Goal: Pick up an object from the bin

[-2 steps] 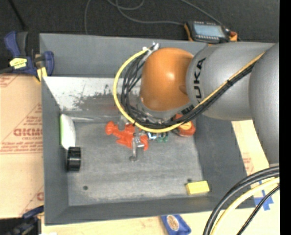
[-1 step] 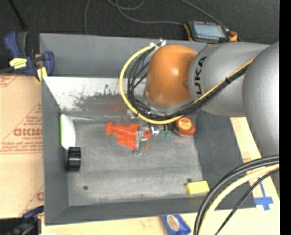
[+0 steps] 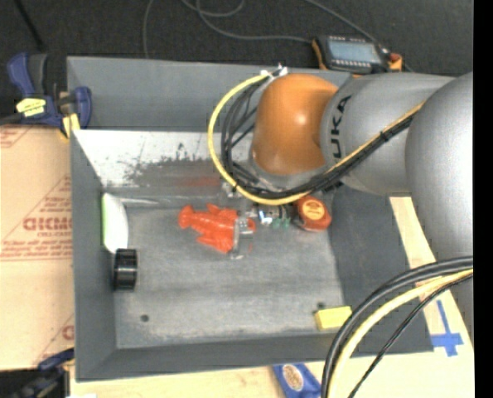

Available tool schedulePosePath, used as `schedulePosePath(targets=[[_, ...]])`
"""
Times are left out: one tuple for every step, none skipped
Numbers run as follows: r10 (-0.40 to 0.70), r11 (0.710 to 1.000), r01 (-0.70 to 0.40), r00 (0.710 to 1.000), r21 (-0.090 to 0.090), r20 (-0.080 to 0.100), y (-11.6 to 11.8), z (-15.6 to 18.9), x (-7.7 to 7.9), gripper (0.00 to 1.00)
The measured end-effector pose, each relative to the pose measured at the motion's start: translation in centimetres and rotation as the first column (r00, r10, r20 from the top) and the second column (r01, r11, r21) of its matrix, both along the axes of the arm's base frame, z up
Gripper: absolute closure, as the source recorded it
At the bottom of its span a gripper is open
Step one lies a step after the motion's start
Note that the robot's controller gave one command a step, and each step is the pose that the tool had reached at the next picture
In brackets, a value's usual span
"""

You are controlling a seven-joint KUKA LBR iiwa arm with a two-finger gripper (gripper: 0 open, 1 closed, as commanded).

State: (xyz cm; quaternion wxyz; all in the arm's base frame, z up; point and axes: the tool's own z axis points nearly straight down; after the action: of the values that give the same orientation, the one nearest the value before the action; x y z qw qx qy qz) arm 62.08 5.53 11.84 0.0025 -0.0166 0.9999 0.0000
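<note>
Camera view: gripper [image 3: 244, 225] sits low in the bin [image 3: 229, 305], approx mid-floor, under the arm's orange wrist cover [image 3: 289, 127]. It's at the right end of a red-orange plastic toy [image 3: 205, 224] (lumpy, w/ stubby prongs, exact kind unclear). The toy lies flat near the bin's centre, a bit toward the back wall. Touching or just beside: can't tell, since the wrist hides the contact. Whether the gripper is open or closed also can't be told, and nothing is visibly held.

Handling, as a guess: the toy looks like light, stiff moulded plastic, prob. smooth and a bit slippery, not fragile. W/ that uneven outline, a grip on a prong could let it twist out. The thicker middle body, taken across its narrow width, looks the safer hold.

Nearby: a round orange disc [image 3: 313, 212] and a small green piece [image 3: 281, 220] lie just right of the gripper. Well apart are a black cylinder [image 3: 124, 269] and a white-green item [image 3: 113, 220] by the left wall, plus a yellow block [image 3: 333, 316] at front right.
</note>
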Motion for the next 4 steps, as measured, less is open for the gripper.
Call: schedulePosePath(targets=[[-0.049, 0.999, 0.049, 0.999, 0.002, 0.003, 0.8, -2.5, 1.1, 0.0], [-0.187, 0.982, 0.187, 0.982, 0.006, 0.004, -0.3, -4.5, -1.3, 1.0], [-0.187, 0.982, 0.187, 0.982, 0.006, 0.004, -0.3, -4.5, -1.3, 1.0], [-0.183, 0.983, 0.183, 0.983, 0.0, -0.008, -0.1, -0.3, -1.8, 1.0]])
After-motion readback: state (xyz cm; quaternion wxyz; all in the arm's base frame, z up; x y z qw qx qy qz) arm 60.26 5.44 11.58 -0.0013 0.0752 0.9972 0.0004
